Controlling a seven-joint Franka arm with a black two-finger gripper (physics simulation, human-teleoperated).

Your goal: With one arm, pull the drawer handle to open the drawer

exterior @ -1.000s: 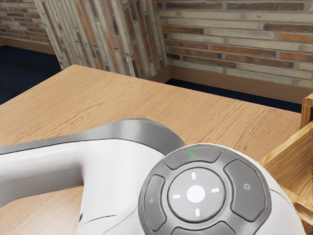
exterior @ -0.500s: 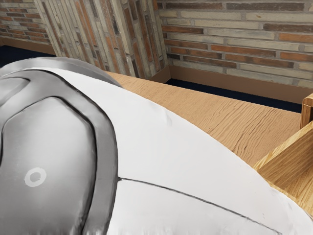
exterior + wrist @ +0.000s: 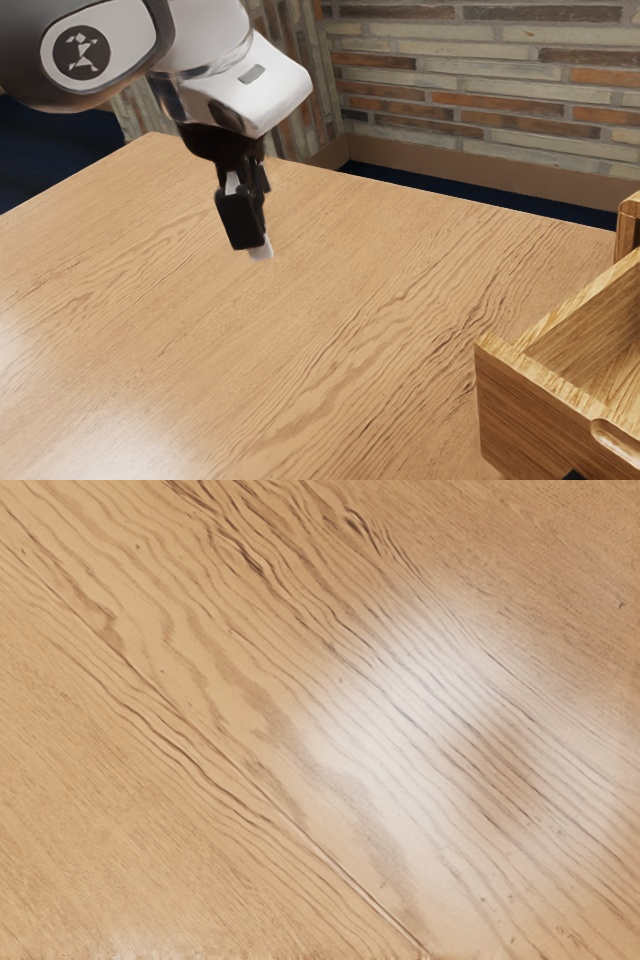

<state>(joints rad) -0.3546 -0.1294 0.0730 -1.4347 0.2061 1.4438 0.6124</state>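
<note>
Count: 1 drawer [image 3: 548,392], 1 handle [image 3: 617,441], 1 cabinet [image 3: 629,228], 1 table [image 3: 150,330], 1 arm [image 3: 215,70], mine.

Drawer is light wood w/ strong grain, a box w/ its hollow inside showing from above. It sticks out from the cabinet toward the camera. Handle is a pale rounded bar on the drawer's front panel, low down and cut by the frame edge.

My jaws hang well apart from the drawer, off toward the exterior view's left, above bare table and not touching it. They're seen edge-on, so can't tell if they're apart or together.

Nothing on the table btwn jaws and drawer. Brick wall [image 3: 480,90] and dark blue floor [image 3: 470,183] lie beyond the drawer. Under my hand: wood grain w/ a bright glare patch [image 3: 420,730].
</note>
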